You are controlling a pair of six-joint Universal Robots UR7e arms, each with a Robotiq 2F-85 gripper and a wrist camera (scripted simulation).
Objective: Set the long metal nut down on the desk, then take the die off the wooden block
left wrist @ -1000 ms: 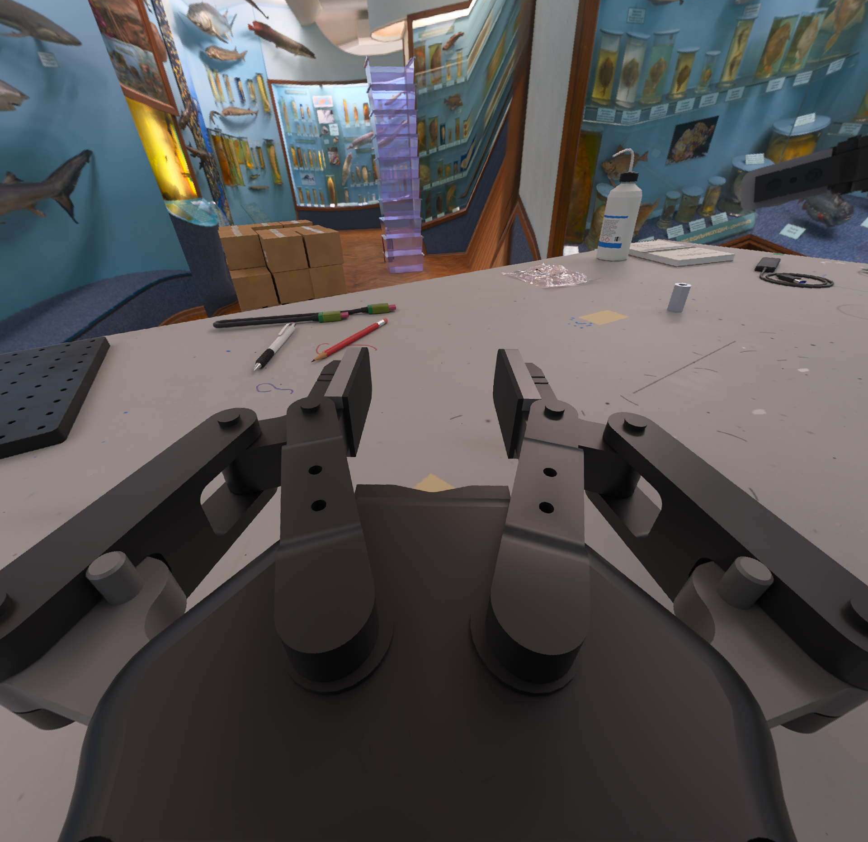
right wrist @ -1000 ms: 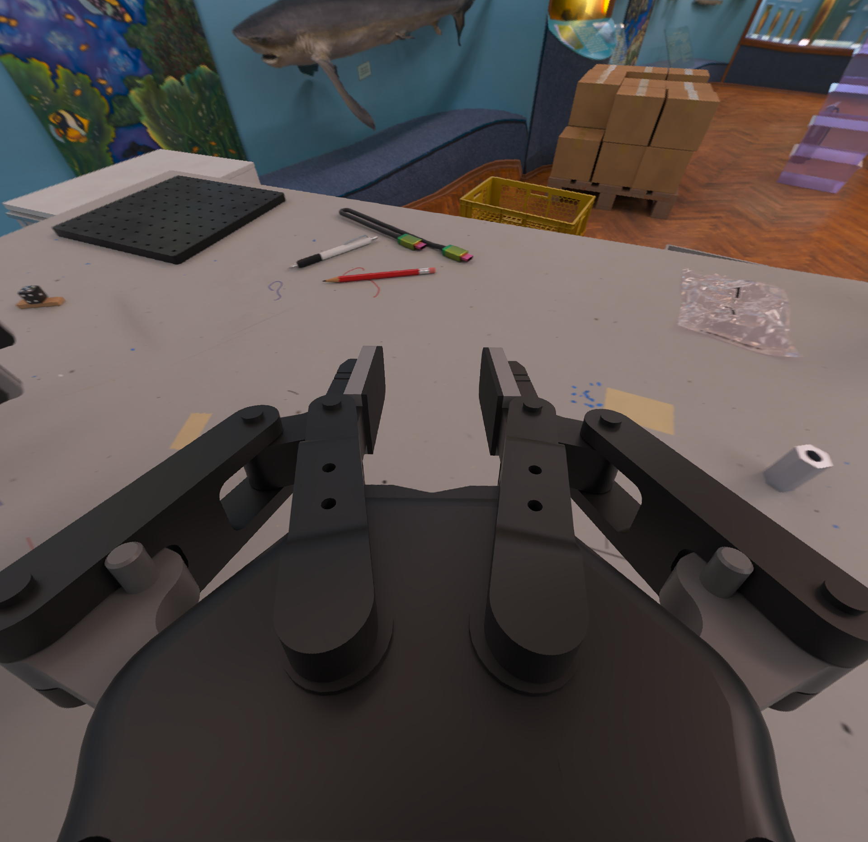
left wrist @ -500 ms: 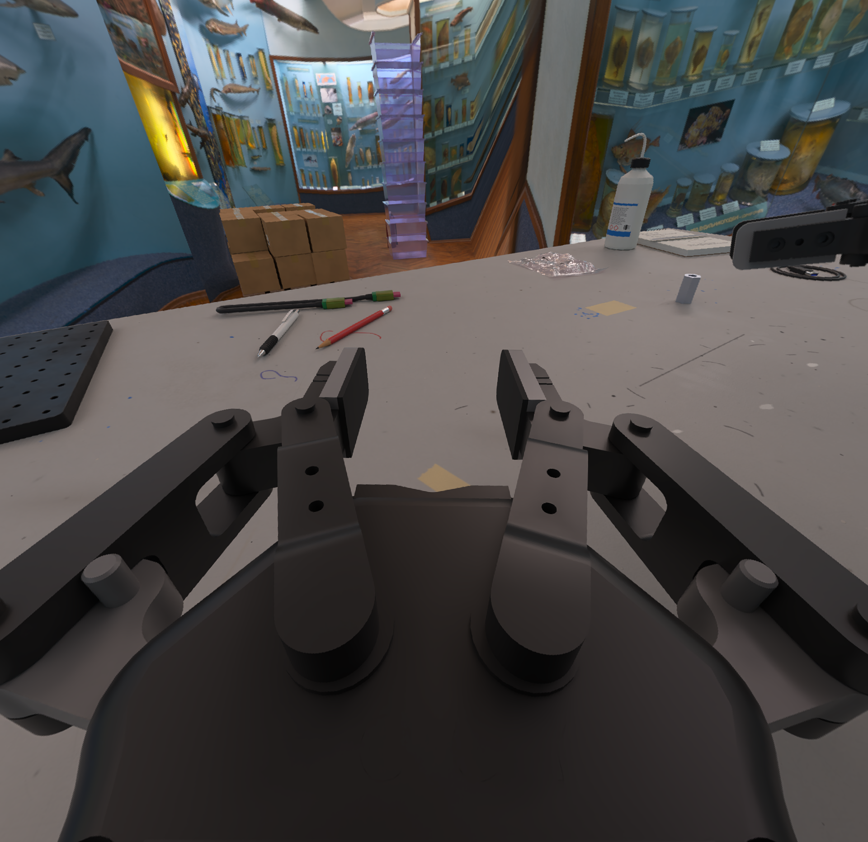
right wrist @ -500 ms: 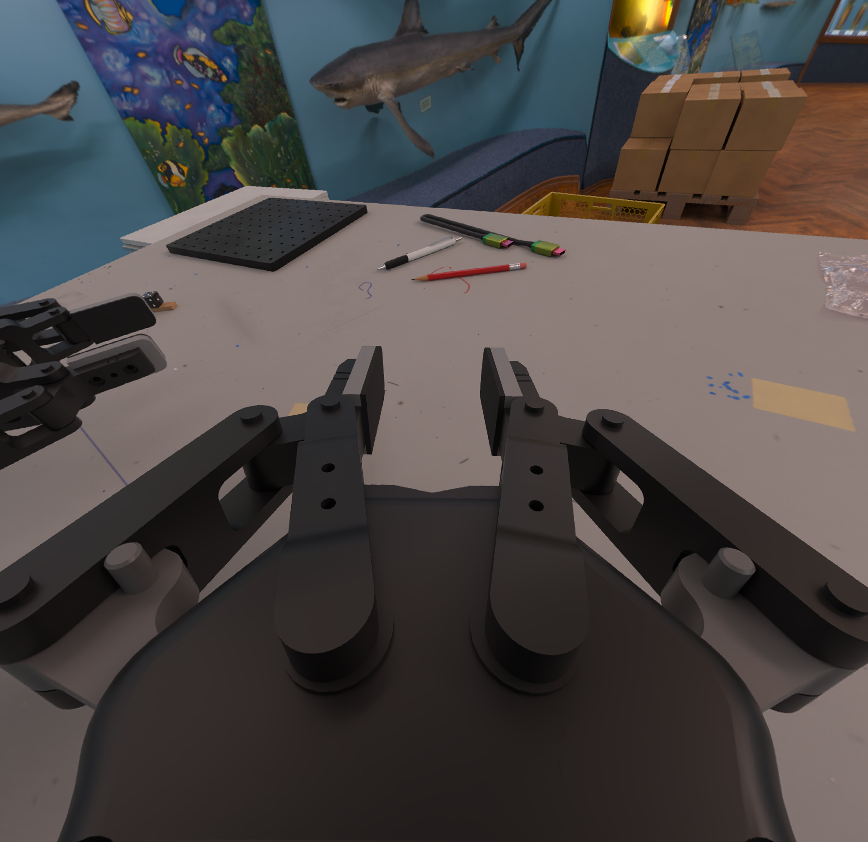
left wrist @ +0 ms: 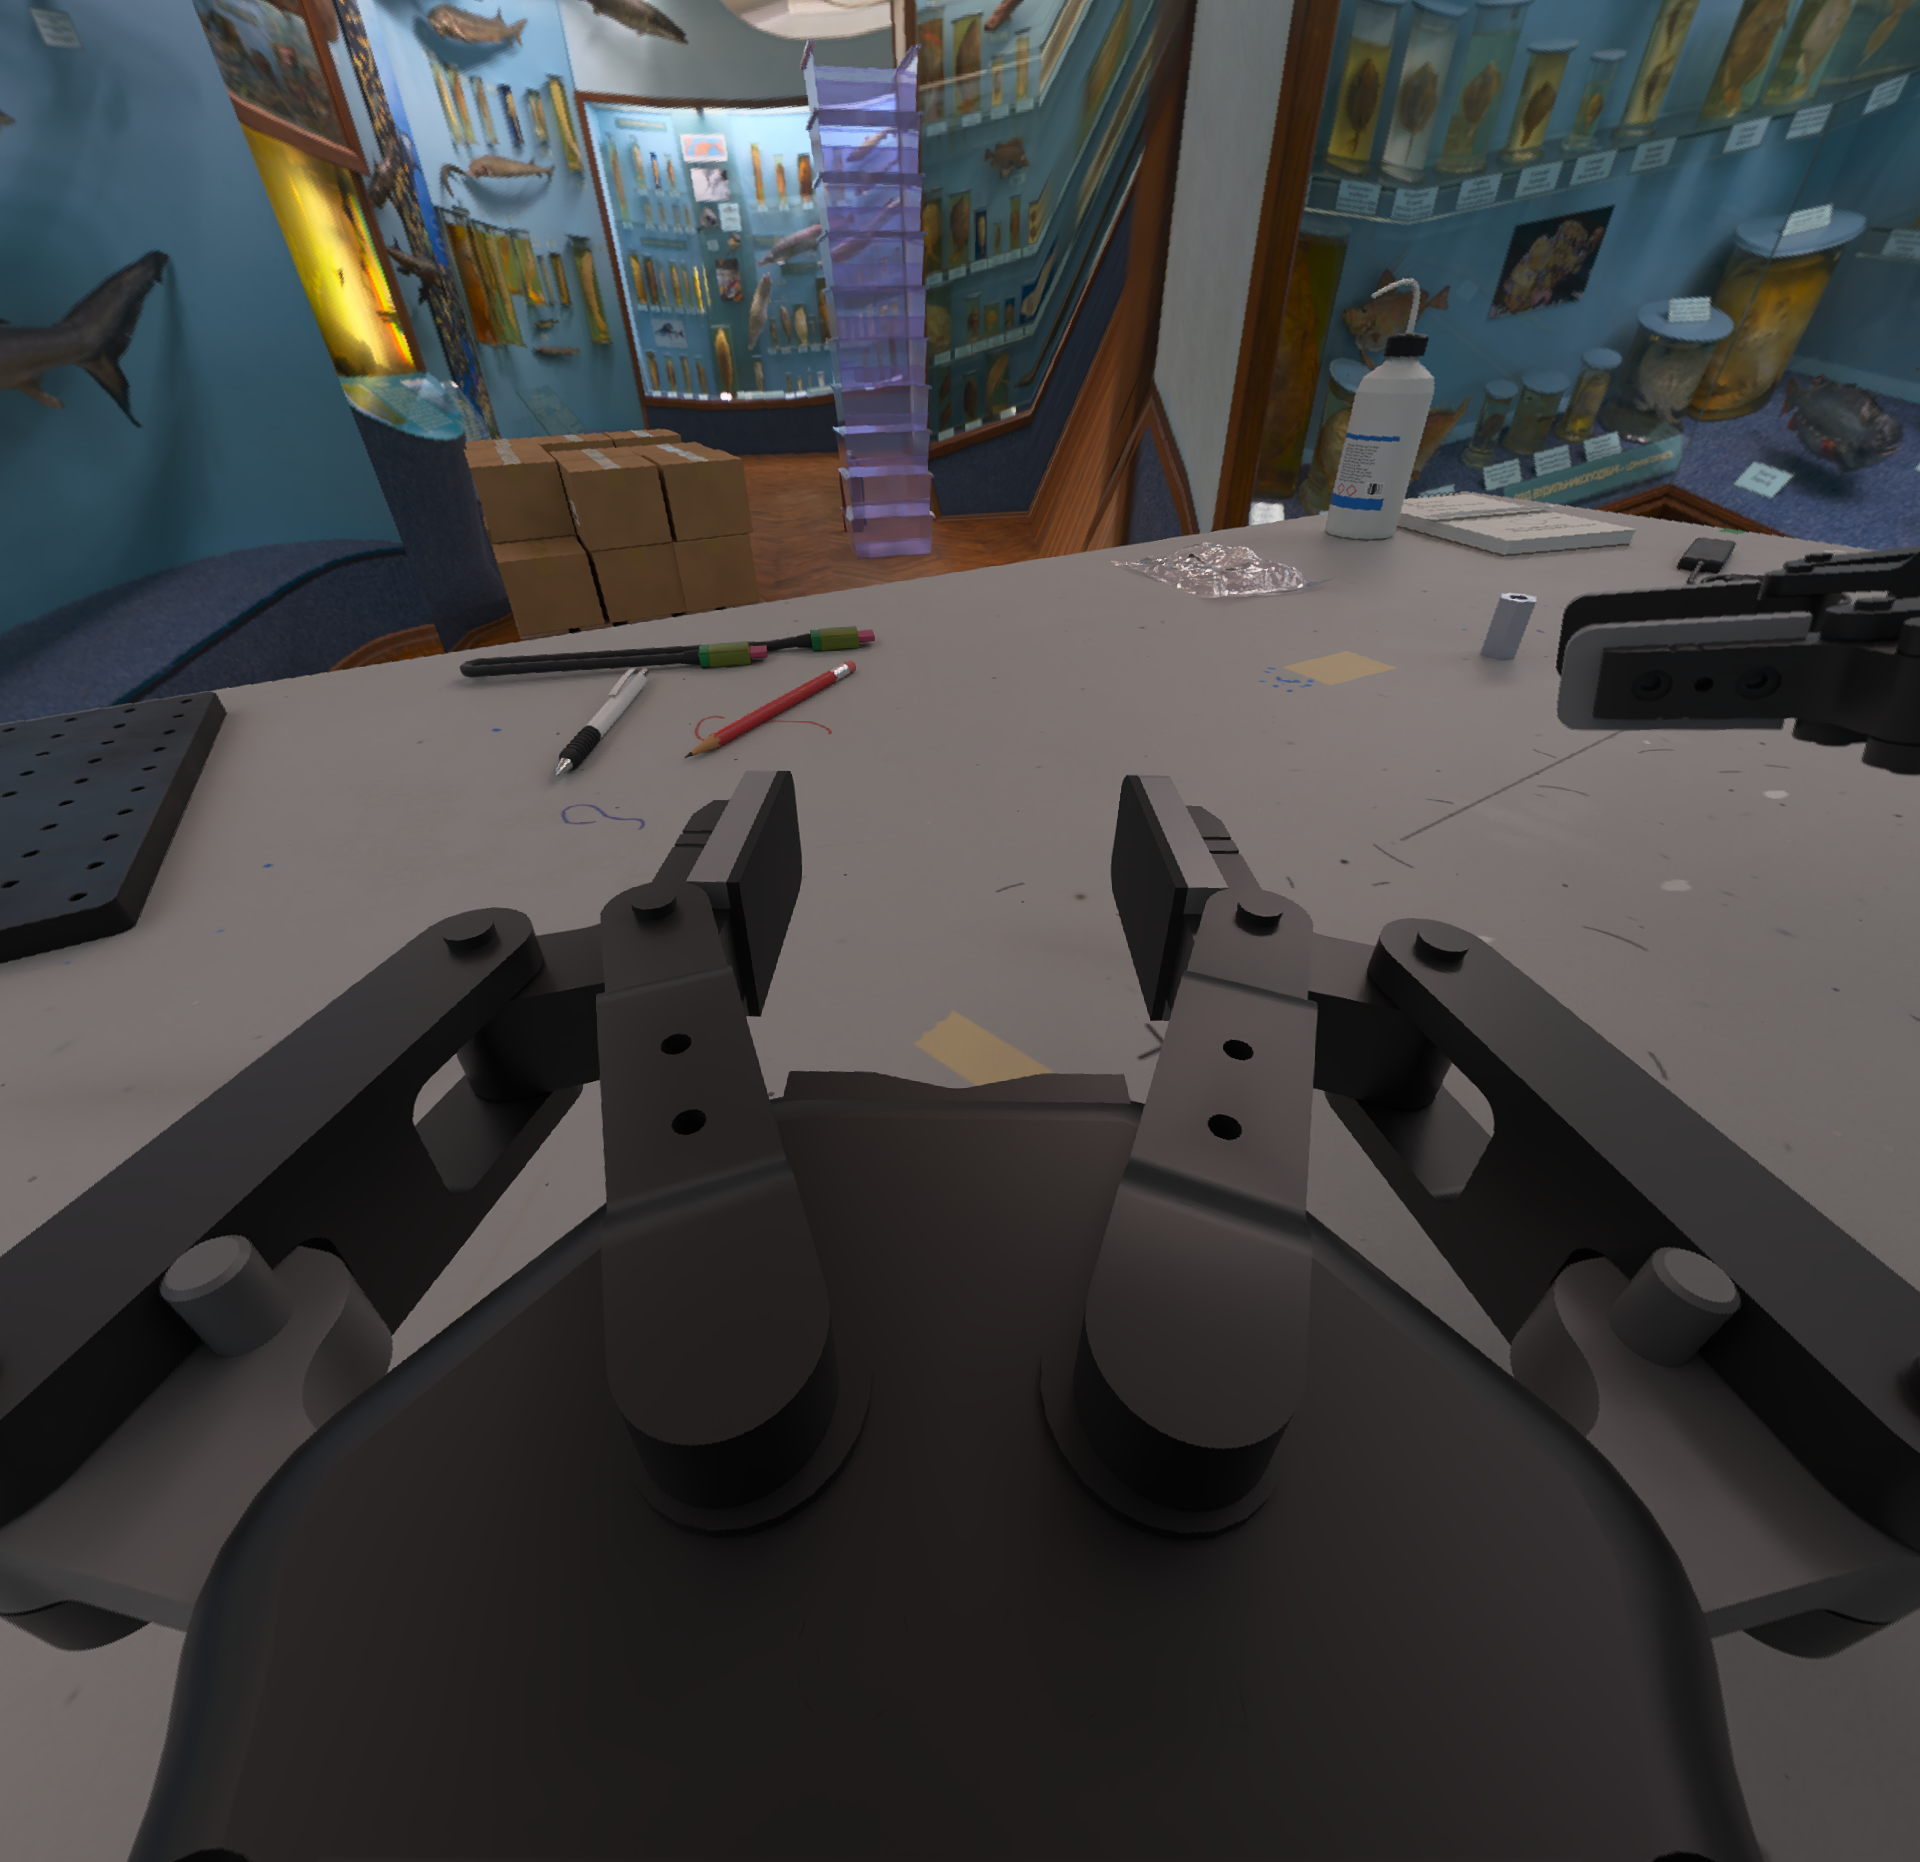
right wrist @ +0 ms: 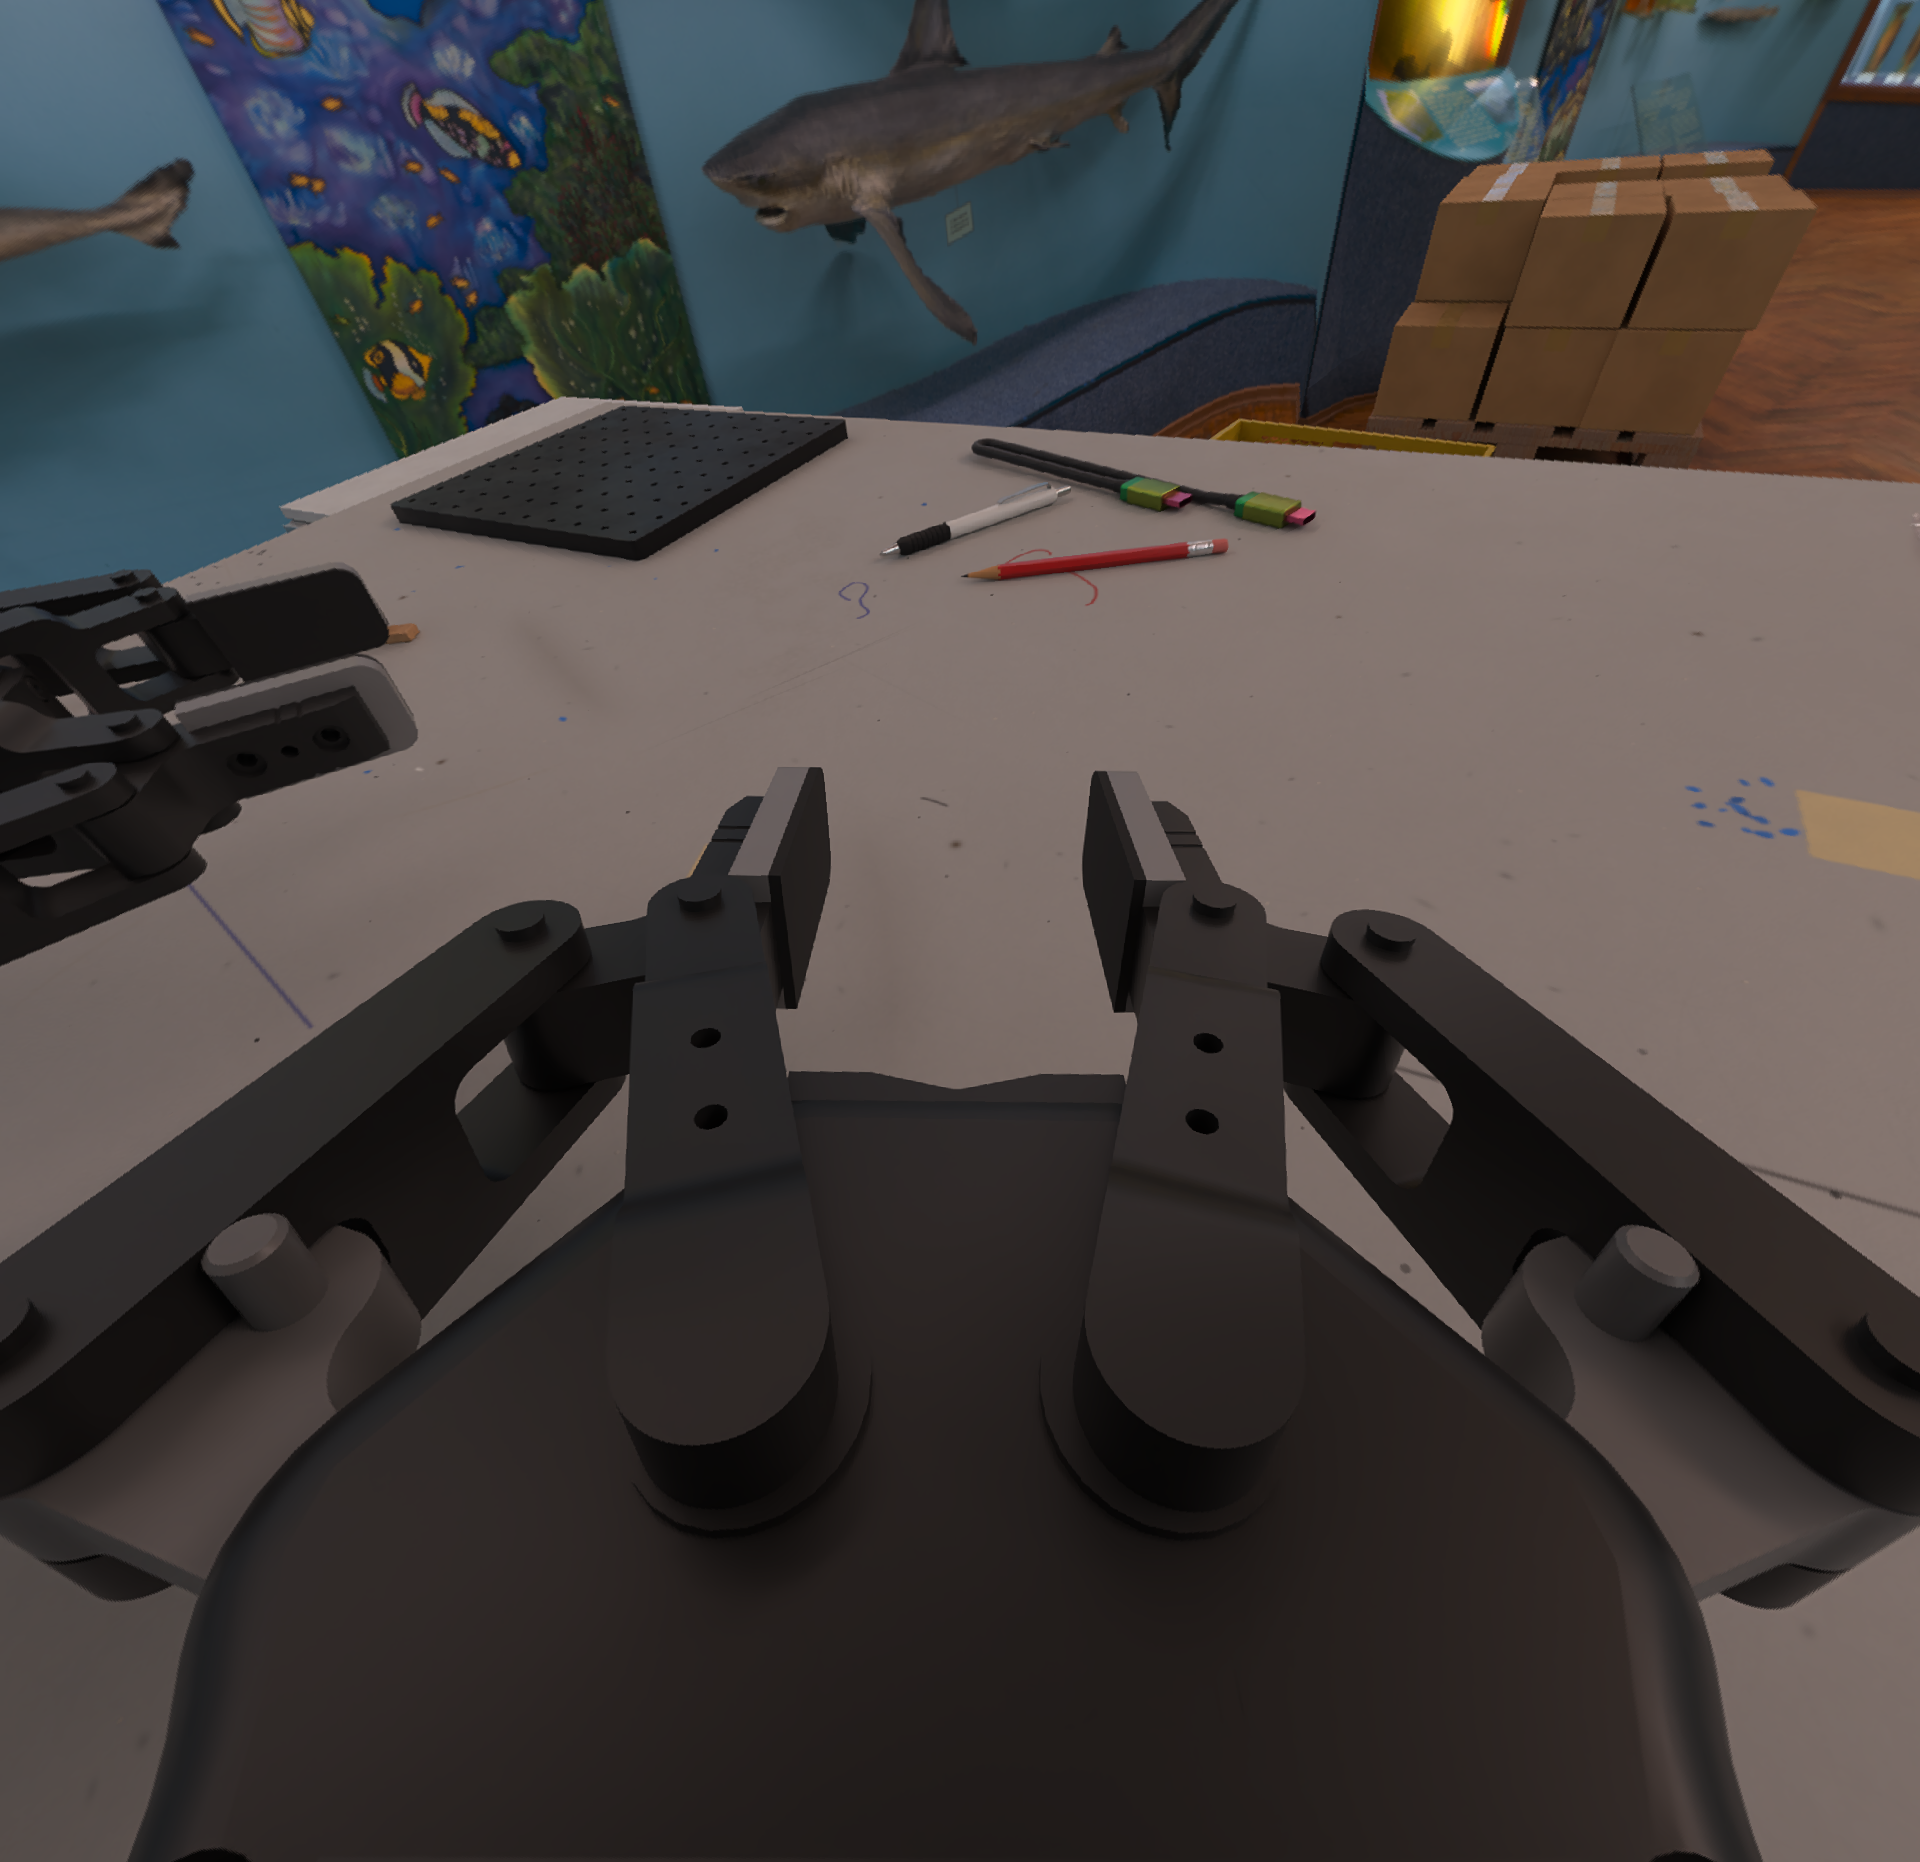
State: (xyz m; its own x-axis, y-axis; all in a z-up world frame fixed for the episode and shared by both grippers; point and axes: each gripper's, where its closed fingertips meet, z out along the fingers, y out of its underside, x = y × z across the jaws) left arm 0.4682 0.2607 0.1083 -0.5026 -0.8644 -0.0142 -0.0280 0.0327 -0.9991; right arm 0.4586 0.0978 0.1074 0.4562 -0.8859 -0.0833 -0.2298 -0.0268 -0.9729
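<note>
The long metal nut (left wrist: 1508,625) stands upright on the grey desk (left wrist: 1039,732) at the far right of the left wrist view. My left gripper (left wrist: 956,867) is open and empty above the desk's middle. My right gripper (right wrist: 956,862) is open and empty; it also shows at the right edge of the left wrist view (left wrist: 1704,674), near the nut. The left gripper shows at the left of the right wrist view (right wrist: 301,669). Only a corner of the wooden block (right wrist: 403,632) peeks out behind it; the die is hidden.
A black perforated plate (right wrist: 623,477) lies at the desk's far left. A pen (right wrist: 977,520), a red pencil (right wrist: 1101,560) and a black cable (right wrist: 1143,482) lie near the far edge. A white bottle (left wrist: 1377,441), a notebook (left wrist: 1512,526) and a crumpled plastic bag (left wrist: 1210,571) sit far right.
My right gripper has swung left, away from the nut, toward the left gripper and the block. The left gripper's view has tilted and the right gripper has come closer in it. Both stay open.
</note>
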